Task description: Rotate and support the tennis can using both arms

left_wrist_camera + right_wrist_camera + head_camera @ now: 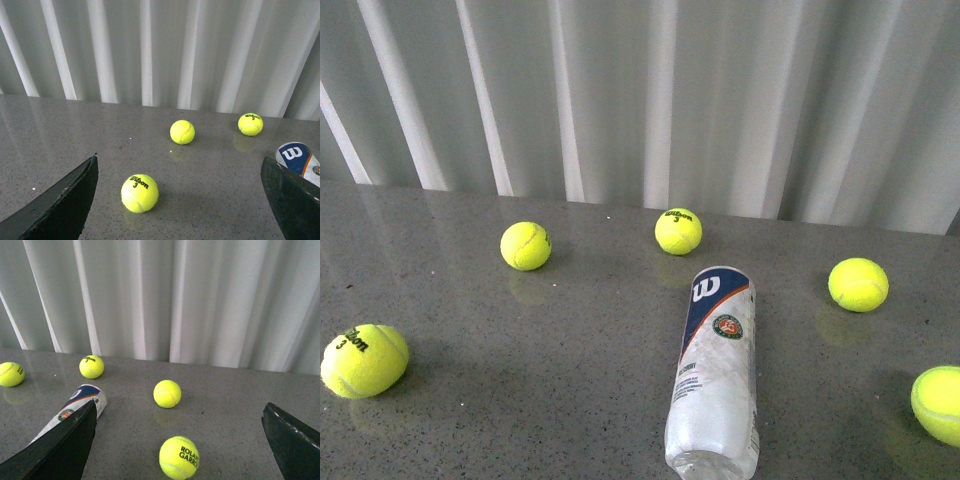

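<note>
Tennis can [713, 375]: lying on its side on the grey speckled tabletop [470, 420], W end toward the white pleated curtain [620, 90]; near end cut off by the frame edge.
Left gripper [178, 165], right gripper [180, 410]: jaws spread wide, empty; fingers only partly visible.
Tennis balls [526, 245]: five scattered, the rightmost cropped.

The tennis can [715, 375] lies on its side on the worktop [570, 400]. Just behind the can sits the rear ball [678, 231]. The left ball [526, 246] and far-left ball [364, 360] lie to its left, and the right ball [858, 284] and far-right ball [940, 404] to its right.
</note>
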Motion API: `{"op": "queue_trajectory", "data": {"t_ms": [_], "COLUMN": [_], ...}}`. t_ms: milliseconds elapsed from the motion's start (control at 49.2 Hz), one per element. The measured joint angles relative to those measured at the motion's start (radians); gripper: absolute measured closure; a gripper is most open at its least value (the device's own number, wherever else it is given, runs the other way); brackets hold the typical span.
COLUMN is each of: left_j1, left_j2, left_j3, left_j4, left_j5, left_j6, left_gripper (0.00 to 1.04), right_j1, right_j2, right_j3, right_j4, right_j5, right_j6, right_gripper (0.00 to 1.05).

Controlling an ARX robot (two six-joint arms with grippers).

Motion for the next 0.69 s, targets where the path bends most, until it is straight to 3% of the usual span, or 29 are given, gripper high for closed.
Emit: {"op": "queue_trajectory", "data": {"t_ms": [692], "left_j1": [0.0], "left_j2": [0.0], "left_j3": [0.0], "left_j4": [0.0], "left_j5": [0.0], "left_j6": [0.0], "left_gripper": [0.07], "right_j1": [0.0], "right_j2": [0.0], "right_j3": [0.0], "right_j4": [0.0], "right_j5": [0.0], "right_j6": [0.0], "right_gripper": [0.07]}}
